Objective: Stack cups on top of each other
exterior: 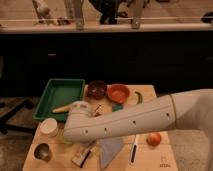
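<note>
Plainly, the silver cup [42, 151] stands upright, mouth up, near the front-left corner of the counter [167, 159], and it is the only one of the two cups that shows whole. The pale green cup is only partly to be seen. The thick pale end of the arm [120, 122] covers the patch of counter just behind and to the right of the silver cup, so the rest of the green one is hidden beneath it.

Just behind the silver cup, and apart from it, lies a white round thing [49, 126]. To the cup's right lies a small packet [82, 156], and right of that hangs the gripper [88, 142], pointing down over the front middle of the counter. Its fingers are released and spread wide, with nothing between them.

So the silver cup lies to the left of the fingers along the front edge, with the packet between the two. Reaching it would call for a sideways move to the left that clears the packet, then a drop from above. The cup's axis is vertical, so its round wall should offer the same grip from any side.

Farther out, a white stick [134, 147] and an orange fruit [154, 138] lie right of the gripper. Behind the arm sit a green tray [60, 90], a dark brown bowl [96, 89], an orange bowl [118, 91] and a green pepper [138, 97].
</note>
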Motion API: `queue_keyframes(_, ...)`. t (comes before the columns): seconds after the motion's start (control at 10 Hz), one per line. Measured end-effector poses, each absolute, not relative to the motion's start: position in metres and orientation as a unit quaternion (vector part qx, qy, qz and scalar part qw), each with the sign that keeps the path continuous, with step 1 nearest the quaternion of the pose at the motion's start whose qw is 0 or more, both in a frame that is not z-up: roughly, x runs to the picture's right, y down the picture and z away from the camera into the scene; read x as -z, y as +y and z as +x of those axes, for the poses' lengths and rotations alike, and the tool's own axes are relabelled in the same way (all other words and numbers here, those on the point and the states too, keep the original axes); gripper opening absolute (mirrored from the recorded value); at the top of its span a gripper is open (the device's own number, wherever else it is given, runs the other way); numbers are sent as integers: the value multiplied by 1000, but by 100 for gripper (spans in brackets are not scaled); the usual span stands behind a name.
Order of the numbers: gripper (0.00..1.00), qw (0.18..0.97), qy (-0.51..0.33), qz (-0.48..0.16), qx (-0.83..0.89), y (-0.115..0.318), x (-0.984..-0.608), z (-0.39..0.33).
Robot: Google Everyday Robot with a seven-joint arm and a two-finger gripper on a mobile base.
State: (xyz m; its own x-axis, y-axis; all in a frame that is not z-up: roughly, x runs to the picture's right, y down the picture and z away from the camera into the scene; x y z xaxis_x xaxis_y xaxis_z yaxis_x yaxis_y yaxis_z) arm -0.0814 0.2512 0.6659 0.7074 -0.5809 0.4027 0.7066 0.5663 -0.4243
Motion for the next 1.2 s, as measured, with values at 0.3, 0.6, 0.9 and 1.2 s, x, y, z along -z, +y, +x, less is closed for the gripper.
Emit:
queue_keyframes(0.3,80,855,-143,-297,401,257,-670,-109)
queue_keyframes(0.6,80,834,-171,-302,428,263,-672,-130)
queue_keyframes(0.9,80,821,-182,-296,453,267,-675,-153)
queue_keyframes(1.2,80,812,-175,-284,479,266,-682,-172)
